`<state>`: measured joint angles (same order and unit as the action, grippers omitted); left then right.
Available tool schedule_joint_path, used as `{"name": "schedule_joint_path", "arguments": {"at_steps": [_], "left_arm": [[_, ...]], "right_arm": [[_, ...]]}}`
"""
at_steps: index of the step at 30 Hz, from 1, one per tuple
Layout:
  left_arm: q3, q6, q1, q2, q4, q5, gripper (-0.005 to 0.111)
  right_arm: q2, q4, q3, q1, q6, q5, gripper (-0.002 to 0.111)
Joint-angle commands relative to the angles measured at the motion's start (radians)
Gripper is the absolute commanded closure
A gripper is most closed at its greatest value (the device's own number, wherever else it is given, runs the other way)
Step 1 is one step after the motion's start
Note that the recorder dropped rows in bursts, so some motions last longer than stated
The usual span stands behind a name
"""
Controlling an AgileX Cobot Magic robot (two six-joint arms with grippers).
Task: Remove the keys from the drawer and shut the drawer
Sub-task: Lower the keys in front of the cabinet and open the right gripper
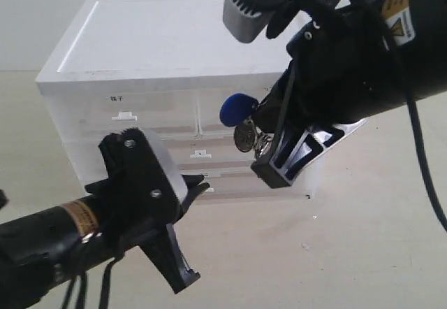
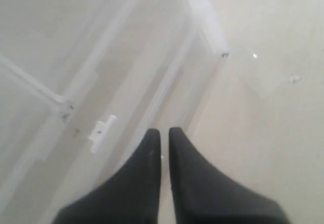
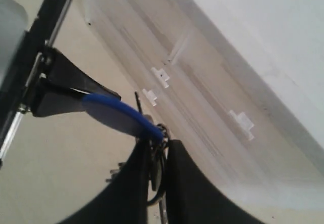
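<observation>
right gripper [image 3: 159,147]: jaws pinched on the keys [image 1: 245,134], blue fob dangling, held in the air before the cabinet [image 1: 154,50] | left gripper [image 2: 164,133]: jaws nearly together, empty, tips in the air before the cabinet

2 pincers [image 2: 162,133] [image 3: 158,145], 1 cabinet [image 1: 140,43], 1 keyring [image 1: 246,136].

Robot lab: plain tabletop [image 1: 363,253], plastic drawer cabinet [image 1: 154,43]

Label strip [image 1: 116,98] on upper-left drawer [image 1: 157,106] showed two tiny characters, unreadable; yellow arm stickers [image 1: 397,10] were illegible too.
</observation>
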<state>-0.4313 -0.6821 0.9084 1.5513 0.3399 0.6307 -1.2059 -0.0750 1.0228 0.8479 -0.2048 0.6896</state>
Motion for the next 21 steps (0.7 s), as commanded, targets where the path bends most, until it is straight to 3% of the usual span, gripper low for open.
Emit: {"name": "schedule_joint_path", "arguments": {"at_steps": [1,5,13,21], "left_arm": [[0.081,0.001,0.014,-0.213,0.074,0.008,0.102],[0.134,-0.007,0.014,-0.416,0.194,0.026,0.102],[0.218,-0.007,0.014,-0.709,0.203,0.026,0.102],[0.261,-0.002,0.014,-0.769,0.203,0.073,0.102]], "right_arm": [[0.008,0.089,-0.064,0.002,-0.105,-0.099,0.108],[-0.004,0.093,-0.111,0.002,-0.12,-0.191,0.108],[-0.182,0.124,-0.116,0.002,-0.176,-0.303,0.108],[-0.381,0.13,-0.101,0.002,-0.232,-0.448,0.108]]}}
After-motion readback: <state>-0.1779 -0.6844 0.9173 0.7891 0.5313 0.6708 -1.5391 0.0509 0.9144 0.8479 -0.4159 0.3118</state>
